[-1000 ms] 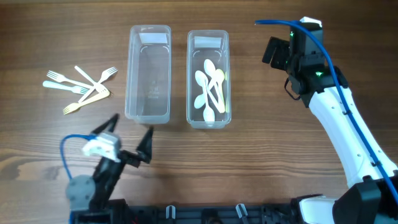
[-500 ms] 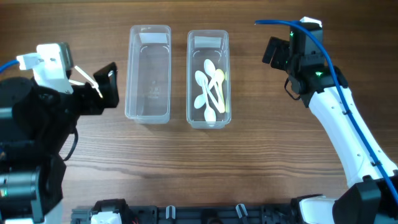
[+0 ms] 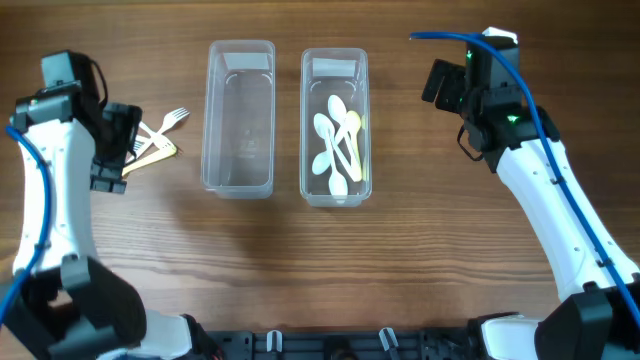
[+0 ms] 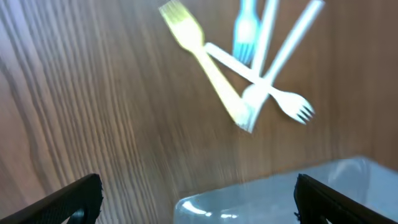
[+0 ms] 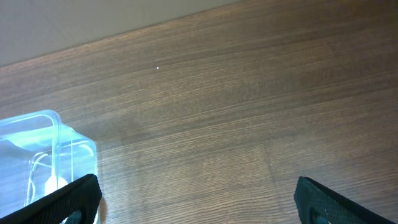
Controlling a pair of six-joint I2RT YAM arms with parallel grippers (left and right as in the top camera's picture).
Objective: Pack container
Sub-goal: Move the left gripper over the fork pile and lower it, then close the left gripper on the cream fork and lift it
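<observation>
Several white and cream plastic forks (image 3: 160,135) lie in a loose pile on the wood table at the left; they also show in the left wrist view (image 4: 249,74). An empty clear container (image 3: 240,115) stands beside them, and its corner shows in the left wrist view (image 4: 280,196). A second clear container (image 3: 335,125) holds several white spoons (image 3: 335,140). My left gripper (image 3: 118,150) is open and empty above the left part of the fork pile, with its fingers spread wide (image 4: 199,205). My right gripper (image 3: 450,95) is open and empty to the right of the spoon container (image 5: 37,155).
The two containers stand side by side at the back centre. Bare wood table (image 3: 330,270) lies in front of them and under the right gripper (image 5: 205,202). The right arm's white links run along the right side.
My left arm has swung from the table's front edge up to the left side and now hangs over the forks. The right arm has not moved.
</observation>
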